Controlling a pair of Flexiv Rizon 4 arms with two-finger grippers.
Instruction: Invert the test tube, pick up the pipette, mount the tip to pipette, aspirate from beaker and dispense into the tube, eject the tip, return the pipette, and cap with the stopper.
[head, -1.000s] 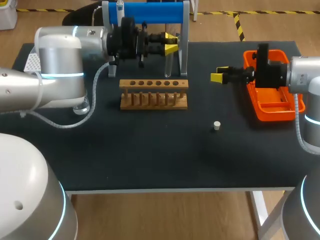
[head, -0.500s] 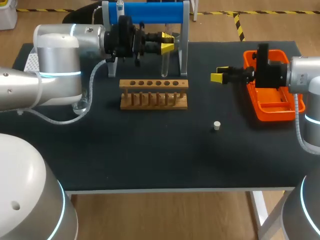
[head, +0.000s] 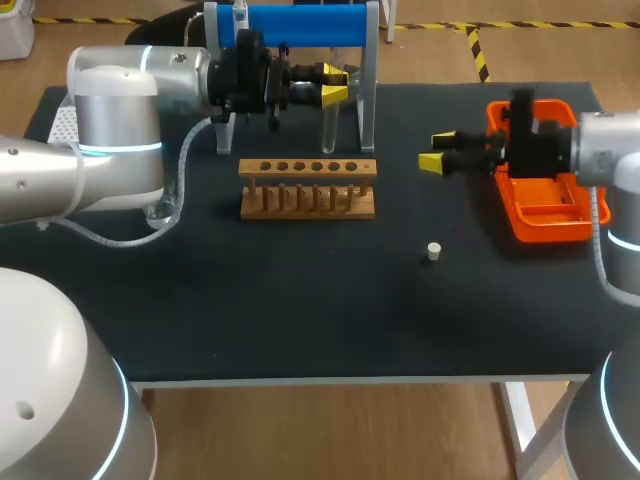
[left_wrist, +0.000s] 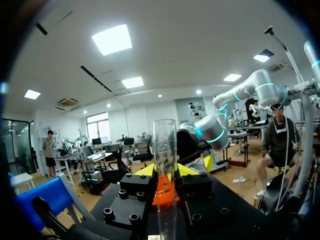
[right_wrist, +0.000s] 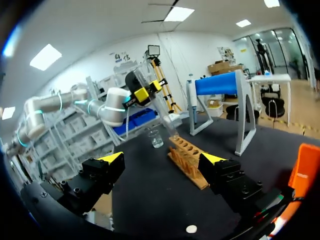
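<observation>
— Nearest on the worktop (head: 300, 310)?
— Small white stopper (head: 433, 251), alone on the dark surface, right of centre, touching nothing.
— Next back?
— Wooden rack (head: 308, 187), upright, row of holes on top, around mid-worktop. Left of it, the beaker (right_wrist: 156, 140), half hidden under the left arm in the head view.
— And on the right?
— Orange tray (head: 545, 215) near the right edge. Right end effector (head: 437, 151) just left of the tray, above the worktop, pointing left; fingers spread wide, nothing between them.
— Farther back?
— Left end effector (head: 338, 85), behind the rack and above it, pointing right, pinching the test tube (head: 330, 125) from two sides. Tube upright, clear, hanging down from the yellow tips, well clear of the rack's holes; in the left wrist view, open rim standing up past the fingers.
— Farthest?
— Blue stand (head: 300, 25) on grey legs at the far edge, directly behind the held tube.
</observation>
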